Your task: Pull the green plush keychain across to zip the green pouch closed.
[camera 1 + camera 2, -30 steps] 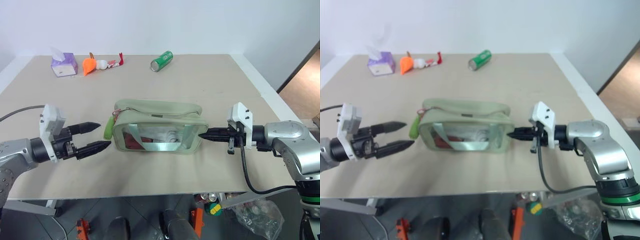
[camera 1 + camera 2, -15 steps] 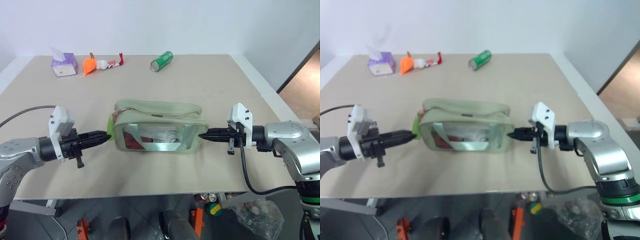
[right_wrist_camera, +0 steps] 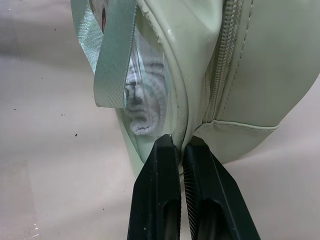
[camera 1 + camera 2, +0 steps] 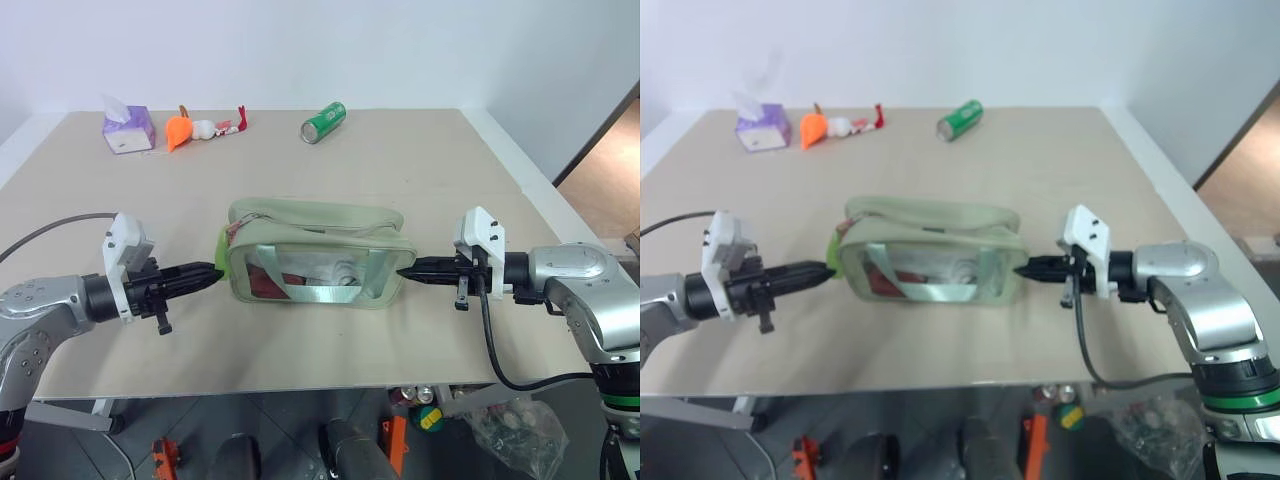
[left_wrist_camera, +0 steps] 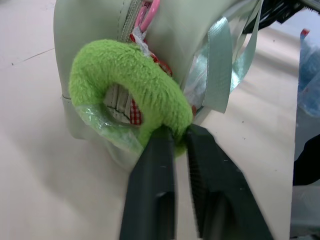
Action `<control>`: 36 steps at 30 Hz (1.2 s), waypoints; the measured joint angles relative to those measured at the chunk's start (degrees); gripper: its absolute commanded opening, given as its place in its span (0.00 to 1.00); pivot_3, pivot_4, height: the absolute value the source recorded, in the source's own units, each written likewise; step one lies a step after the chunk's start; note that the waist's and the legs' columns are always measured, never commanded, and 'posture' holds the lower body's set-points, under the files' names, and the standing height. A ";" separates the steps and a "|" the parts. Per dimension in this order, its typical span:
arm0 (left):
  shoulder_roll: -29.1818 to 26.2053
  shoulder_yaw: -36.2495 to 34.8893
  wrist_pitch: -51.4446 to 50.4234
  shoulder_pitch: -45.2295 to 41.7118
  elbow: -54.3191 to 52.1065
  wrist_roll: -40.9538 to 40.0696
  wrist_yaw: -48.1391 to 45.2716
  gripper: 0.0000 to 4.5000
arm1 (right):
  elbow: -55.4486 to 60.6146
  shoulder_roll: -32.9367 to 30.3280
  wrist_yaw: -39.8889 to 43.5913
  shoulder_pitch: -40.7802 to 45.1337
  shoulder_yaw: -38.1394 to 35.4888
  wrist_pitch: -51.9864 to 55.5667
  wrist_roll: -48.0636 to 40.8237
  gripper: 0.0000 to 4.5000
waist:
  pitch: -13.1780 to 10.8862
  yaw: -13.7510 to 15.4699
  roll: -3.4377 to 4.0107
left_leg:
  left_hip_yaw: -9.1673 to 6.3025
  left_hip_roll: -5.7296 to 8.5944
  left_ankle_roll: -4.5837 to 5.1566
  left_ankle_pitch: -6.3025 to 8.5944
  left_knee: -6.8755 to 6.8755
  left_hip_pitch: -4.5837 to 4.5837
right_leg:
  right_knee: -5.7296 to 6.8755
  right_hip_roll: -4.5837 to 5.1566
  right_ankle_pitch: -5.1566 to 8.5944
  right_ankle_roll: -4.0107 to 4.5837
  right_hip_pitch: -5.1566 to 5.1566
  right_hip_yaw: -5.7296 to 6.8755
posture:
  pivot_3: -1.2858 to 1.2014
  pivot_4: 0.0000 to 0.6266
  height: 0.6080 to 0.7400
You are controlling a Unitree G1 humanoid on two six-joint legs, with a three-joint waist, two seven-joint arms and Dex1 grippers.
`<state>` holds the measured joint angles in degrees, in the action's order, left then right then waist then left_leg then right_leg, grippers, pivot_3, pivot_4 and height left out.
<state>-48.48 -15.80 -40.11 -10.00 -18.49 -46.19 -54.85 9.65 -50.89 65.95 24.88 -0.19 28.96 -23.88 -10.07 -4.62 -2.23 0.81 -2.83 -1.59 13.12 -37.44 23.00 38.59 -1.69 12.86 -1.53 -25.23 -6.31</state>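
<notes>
- Left wrist view: the left gripper [image 5: 176,137] has its two black fingers pinched on the lower curve of the green plush keychain [image 5: 131,92], with a narrow slit left between them where the plush is squeezed.
- The keychain, a lime-green ring, hangs at the left end of the green pouch [image 4: 315,252], beside the zipper line and some pink and red-checked bits at that end.
- The pouch lies on its side near the middle of the tan table [image 4: 400,160], clear front panel toward the robot, red and white contents showing through, and a pale strap [image 4: 312,290] looped across the panel.
- Right wrist view: the right gripper [image 3: 179,145] is clamped tight on the seam edge at the pouch's right end, its fingers pressed together on the fabric lip just below the zipper.
- Both arms reach in from opposite sides at about the same height.
- Along the far edge of the table stand a purple tissue box [image 4: 128,128], an orange and white toy [image 4: 195,127] and a green soda can [image 4: 324,121] lying on its side, all well apart from the pouch.
</notes>
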 measured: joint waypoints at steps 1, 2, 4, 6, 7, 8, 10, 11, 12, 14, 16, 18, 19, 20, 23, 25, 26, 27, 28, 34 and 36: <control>0.01 0.00 -0.40 -0.21 0.09 -0.21 0.25 0.42 | 0.00 0.00 0.00 0.00 0.00 -0.01 0.00 0.00 | 0.00 -0.01 0.00 | 0.00 0.00 0.00 0.00 0.00 0.00 | 0.00 0.00 -0.02 -0.03 0.00 0.00 | 0.52 0.24 1.00; 0.02 0.00 -0.75 -0.52 0.26 -0.54 0.54 0.49 | 0.00 0.00 0.00 0.00 0.00 -0.01 0.00 0.00 | 0.00 -0.01 0.00 | 0.00 0.00 0.00 0.00 0.00 0.00 | 0.00 0.00 -0.03 -0.05 0.00 0.00 | 0.52 0.24 1.00; 0.02 0.00 -1.05 -0.89 0.36 -0.48 1.05 0.65 | 0.00 0.00 0.01 0.00 0.01 -0.05 0.02 0.00 | 0.00 -0.01 0.00 | 0.00 0.00 0.00 0.00 0.00 0.00 | 0.00 0.00 -0.05 -0.09 0.00 0.00 | 0.52 0.24 1.00; 0.00 0.01 -0.77 -0.84 0.37 0.17 0.95 0.71 | 0.00 0.01 0.02 0.02 0.03 -0.09 0.05 0.00 | 0.00 -0.01 0.00 | 0.00 0.00 0.00 0.00 0.00 0.00 | 0.00 -0.01 -0.06 -0.11 0.00 0.00 | 0.52 0.24 1.00; -0.01 0.01 -0.28 -0.72 0.36 0.67 0.73 0.71 | 0.00 0.01 0.02 0.02 0.03 -0.11 0.09 0.00 | 0.00 -0.01 0.00 | 0.00 0.00 0.00 0.00 0.01 0.00 | 0.00 -0.01 -0.06 -0.10 -0.01 0.00 | 0.52 0.24 1.00; -0.01 0.01 -0.04 -0.62 0.35 0.99 0.56 0.71 | 0.00 0.01 0.02 0.04 0.04 -0.12 0.14 0.00 | 0.00 -0.01 0.00 | 0.00 0.00 0.00 0.00 0.01 0.00 | 0.00 -0.01 -0.05 -0.09 -0.01 0.00 | 0.52 0.24 1.00; -0.01 0.02 0.06 -0.50 0.36 1.27 0.45 0.71 | 0.00 0.04 0.02 0.07 0.06 -0.13 0.20 0.00 | 0.00 -0.01 0.00 | 0.00 0.00 0.00 0.00 0.01 0.00 | 0.00 -0.01 -0.05 -0.09 -0.01 0.00 | 0.52 0.24 1.00; -0.01 0.02 0.08 -0.49 0.36 1.32 0.37 0.71 | 0.00 0.06 0.02 0.11 0.07 -0.13 0.25 0.00 | 0.00 -0.01 0.00 | 0.00 0.00 0.00 0.00 0.01 0.00 | 0.00 -0.01 -0.05 -0.08 -0.01 0.00 | 0.52 0.24 1.00; -0.01 0.03 0.12 -0.48 0.36 1.37 0.28 0.71 | 0.00 0.10 0.02 0.15 0.08 -0.13 0.38 0.00 | 0.00 -0.01 0.00 | 0.00 0.00 0.00 0.00 0.01 0.00 | 0.00 -0.01 -0.03 -0.05 -0.01 0.00 | 0.52 0.24 1.00; -0.01 0.05 0.21 -0.48 0.35 1.46 0.06 0.71 | 0.00 0.19 0.02 0.20 0.09 -0.13 0.51 0.00 | 0.00 -0.01 0.00 | 0.00 0.00 0.00 0.00 0.01 0.00 | 0.00 -0.01 -0.02 -0.03 -0.01 0.00 | 0.52 0.24 1.00; 0.00 0.05 0.21 -0.48 0.29 1.09 -0.62 0.53 | 0.00 0.27 0.02 0.23 0.09 -0.13 0.57 0.00 | 0.00 -0.01 0.00 | 0.00 0.00 0.00 0.00 0.01 0.00 | 0.00 -0.01 -0.02 -0.03 -0.01 0.00 | 0.52 0.24 1.00; 0.03 0.02 0.20 -0.49 0.25 0.64 -0.70 0.38 | 0.00 0.32 0.02 0.24 0.09 -0.14 0.60 0.00 | 0.00 -0.01 0.00 | 0.00 0.00 0.00 0.00 0.01 0.00 | 0.00 -0.01 -0.03 -0.05 -0.01 0.00 | 0.52 0.24 1.00; 0.04 -0.02 0.20 -0.49 0.27 0.32 -0.79 0.31 | 0.00 0.34 0.02 0.24 0.09 -0.14 0.60 0.00 | 0.00 -0.01 0.00 | 0.00 -0.01 0.00 0.00 0.01 -0.01 | 0.00 -0.02 -0.03 -0.06 -0.01 0.00 | 0.52 0.24 1.00; 0.04 -0.14 0.19 -0.49 0.27 -0.04 -0.92 0.22 | 0.00 0.35 0.02 0.24 0.09 -0.14 0.60 0.00 | 0.00 -0.01 0.00 | 0.00 -0.02 0.00 0.00 0.01 -0.01 | 0.00 -0.03 -0.03 -0.06 -0.01 0.00 | 0.52 0.24 1.00; 0.03 -0.73 0.20 -0.48 0.28 -0.46 -1.42 0.02 | 0.00 0.36 0.02 0.24 0.09 -0.14 0.61 0.00 | 0.00 -0.02 0.00 | 0.00 -0.02 0.00 0.00 0.01 -0.01 | 0.00 -0.03 -0.03 -0.05 -0.01 0.00 | 0.52 0.24 1.00; 0.03 -0.96 0.20 -0.48 0.31 -0.48 -1.56 0.02 | -0.01 0.38 0.02 0.24 0.09 -0.14 0.63 0.00 | 0.00 -0.02 0.00 | 0.00 -0.02 0.00 0.00 0.01 -0.01 | 0.00 -0.03 -0.02 -0.04 -0.01 0.00 | 0.52 0.24 1.00; 0.03 -0.97 0.20 -0.48 0.31 -0.47 -1.61 0.02 | -0.01 0.40 0.01 0.24 0.09 -0.14 0.64 0.00 | 0.00 -0.02 0.00 | 0.01 -0.02 0.00 0.00 0.01 -0.01 | 0.00 -0.03 -0.02 -0.04 -0.01 0.00 | 0.52 0.24 1.00; 0.03 -0.98 0.20 -0.48 0.31 -0.46 -1.64 0.02 | -0.01 0.41 0.01 0.25 0.09 -0.14 0.65 0.00 | 0.00 -0.02 0.00 | 0.01 -0.02 0.00 0.00 0.01 -0.01 | 0.00 -0.03 -0.01 -0.02 -0.01 0.00 | 0.52 0.24 1.00; 0.03 -0.98 0.21 -0.47 0.31 -0.42 -1.65 0.02 | -0.01 0.42 0.01 0.25 0.09 -0.14 0.66 0.00 | 0.00 -0.02 0.00 | 0.01 -0.02 0.00 0.00 0.01 -0.01 | 0.00 -0.03 -0.01 -0.02 -0.01 0.00 | 0.52 0.24 1.00; 0.33 -2.10 1.23 -1.75 1.71 -0.07 -0.65 0.02 | -0.03 0.53 0.01 0.31 0.09 -0.14 0.73 0.00 | 0.00 0.00 -0.01 | -0.01 -0.02 0.00 0.00 0.00 -0.01 | 0.01 -0.04 -0.02 -0.02 -0.01 0.01 | 0.52 0.24 1.00; 0.45 -3.82 1.07 -5.72 3.68 -1.49 0.69 0.02 | -0.04 0.57 0.02 0.38 0.13 -0.14 0.88 0.00 | -0.04 0.01 -0.07 | -0.04 -0.02 0.01 -0.01 -0.01 -0.01 | 0.02 -0.06 -0.03 -0.01 0.00 0.03 | 0.52 0.24 1.00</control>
<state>-48.03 -19.62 -39.03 -15.72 -14.81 -47.68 -54.17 9.61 -50.32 65.97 25.26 -0.06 28.83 -23.00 -10.11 -4.60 -2.30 0.77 -2.85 -1.58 13.12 -37.45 22.99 38.61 -1.75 12.83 -1.54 -25.23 -6.28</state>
